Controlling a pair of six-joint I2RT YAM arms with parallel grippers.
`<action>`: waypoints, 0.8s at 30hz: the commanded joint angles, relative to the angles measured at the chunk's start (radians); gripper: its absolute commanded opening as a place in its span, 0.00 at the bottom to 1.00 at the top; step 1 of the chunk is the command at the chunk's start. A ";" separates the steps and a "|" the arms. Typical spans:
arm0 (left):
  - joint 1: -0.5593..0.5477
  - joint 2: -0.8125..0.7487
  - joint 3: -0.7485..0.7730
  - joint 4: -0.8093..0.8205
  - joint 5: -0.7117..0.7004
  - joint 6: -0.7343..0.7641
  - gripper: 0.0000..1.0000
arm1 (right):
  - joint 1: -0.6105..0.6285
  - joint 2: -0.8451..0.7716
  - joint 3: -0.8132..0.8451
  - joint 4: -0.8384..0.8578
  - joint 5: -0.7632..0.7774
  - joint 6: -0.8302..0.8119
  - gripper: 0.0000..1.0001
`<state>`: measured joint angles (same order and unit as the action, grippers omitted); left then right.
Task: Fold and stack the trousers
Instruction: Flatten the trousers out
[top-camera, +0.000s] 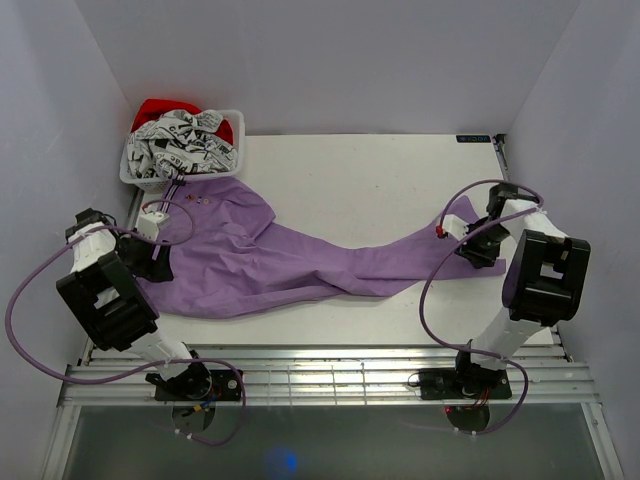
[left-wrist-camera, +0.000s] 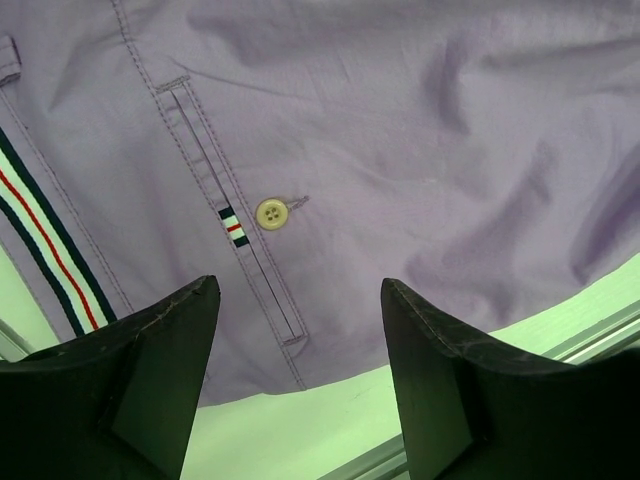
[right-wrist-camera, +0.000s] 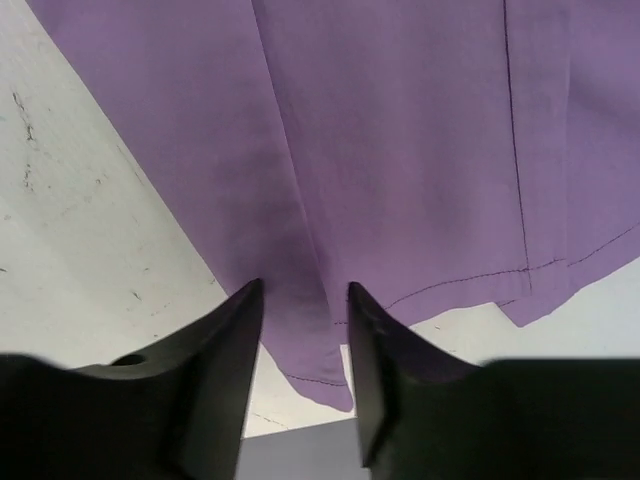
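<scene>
Two grippers stand at opposite ends of one garment. The left gripper has its fingers set wide apart with nothing between them, poised just above the seat of the trousers. Directly ahead of it are a pale button and the stitched slit of a back pocket. The striped waistband runs off to the left of the wrist view.

The right gripper keeps a narrower gap. Its fingers straddle the stitched hem of a leg end, close over the cloth but, by the look of the gap, not pinching it.

Between the two, the trousers lie on the white table with their long axis running left to right. The broad waist end is at the left arm, and the legs narrow toward the right arm. The lilac cloth is soft and rumpled. It is creased through the middle, and an upper corner near the waist reaches toward a basket of other clothes at the far left corner.

Any fold probably turns on that axis. The right arm is nearer the leg ends and the left arm nearer the waist, so each would likely need to grip its own end before the garment is folded.
</scene>
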<state>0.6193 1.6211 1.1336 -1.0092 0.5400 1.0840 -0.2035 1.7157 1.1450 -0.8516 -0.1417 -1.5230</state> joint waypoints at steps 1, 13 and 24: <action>-0.003 -0.040 -0.015 0.006 0.035 0.014 0.76 | -0.013 -0.019 -0.013 0.005 0.014 -0.032 0.41; -0.003 0.009 0.003 0.021 0.067 -0.013 0.73 | -0.056 -0.180 0.097 -0.139 -0.058 -0.071 0.08; -0.004 -0.013 -0.058 0.077 0.052 -0.042 0.66 | -0.040 -0.044 0.531 -0.047 -0.151 0.107 0.08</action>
<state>0.6193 1.6421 1.0870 -0.9562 0.5617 1.0531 -0.2527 1.6009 1.5364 -0.9398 -0.2447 -1.4761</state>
